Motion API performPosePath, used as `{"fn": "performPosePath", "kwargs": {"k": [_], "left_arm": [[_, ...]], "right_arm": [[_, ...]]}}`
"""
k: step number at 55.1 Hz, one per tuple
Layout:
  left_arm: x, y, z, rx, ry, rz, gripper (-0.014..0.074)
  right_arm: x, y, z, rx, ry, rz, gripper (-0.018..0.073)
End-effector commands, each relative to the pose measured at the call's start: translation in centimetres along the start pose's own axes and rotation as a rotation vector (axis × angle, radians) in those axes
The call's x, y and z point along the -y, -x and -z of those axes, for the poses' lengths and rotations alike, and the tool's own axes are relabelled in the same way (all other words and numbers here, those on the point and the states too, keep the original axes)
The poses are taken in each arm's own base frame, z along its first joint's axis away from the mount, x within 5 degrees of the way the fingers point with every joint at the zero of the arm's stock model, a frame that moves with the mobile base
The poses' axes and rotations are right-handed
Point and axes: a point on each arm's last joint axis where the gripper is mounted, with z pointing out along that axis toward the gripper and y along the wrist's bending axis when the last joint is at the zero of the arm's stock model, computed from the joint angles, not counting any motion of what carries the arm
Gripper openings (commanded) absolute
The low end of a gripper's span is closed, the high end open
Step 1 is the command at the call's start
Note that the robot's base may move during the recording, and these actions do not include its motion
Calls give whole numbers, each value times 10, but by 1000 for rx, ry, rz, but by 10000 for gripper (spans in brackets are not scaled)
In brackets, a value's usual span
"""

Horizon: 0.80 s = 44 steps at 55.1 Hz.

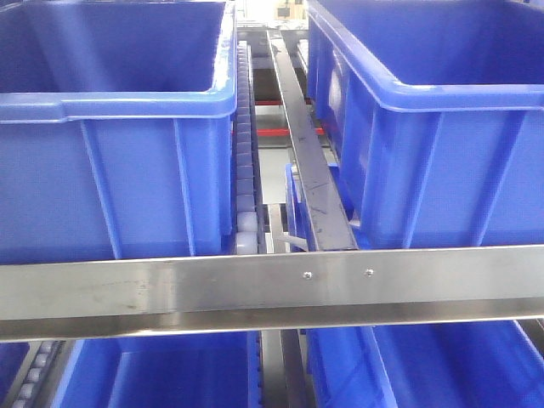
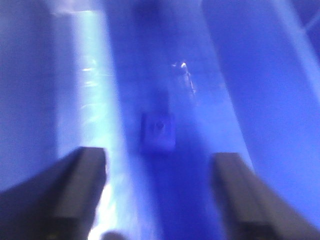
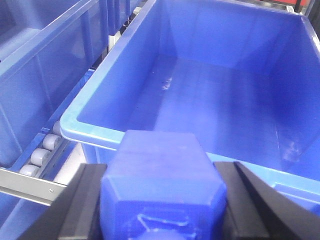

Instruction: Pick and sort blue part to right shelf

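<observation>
Gripping blue part (image 3: 162,187) in right gripper (image 3: 160,200) before bin's (image 3: 90,131) near rim, interior open beyond, left gripper (image 2: 160,192) jaws spread, empty over blurred second part (image 2: 158,132).

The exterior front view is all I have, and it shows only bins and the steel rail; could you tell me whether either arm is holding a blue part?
Observer: Yes. In the right wrist view the right gripper is shut on a blue part.
Operator: Thank you. Where is it relative to a bin?
Observer: It is at the near rim of an open blue bin, not yet over the floor.
Operator: And the left arm?
Observer: The left gripper is open, looking down at a small blue block on a blue surface; the picture is blurred.
</observation>
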Motion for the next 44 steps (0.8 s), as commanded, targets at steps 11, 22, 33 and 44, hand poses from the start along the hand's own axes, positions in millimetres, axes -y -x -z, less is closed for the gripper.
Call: {"fn": "performPosePath", "kwargs": {"k": [11,22,33,44], "left_arm": [[-3,-61,83,344,-7,0,225],[-5,-111,116,495,-2,-22,125],[-7,-137,125,537,-4,-23,125],[-7,-140,123,530,-4,-23,125]], "right_arm": [[-1,17,3,109,13,24,123],[-1,18,3,119,16,24,123],[-1,19,3,124,17,24,123],[-2,18,3,120,23,2,123]]}}
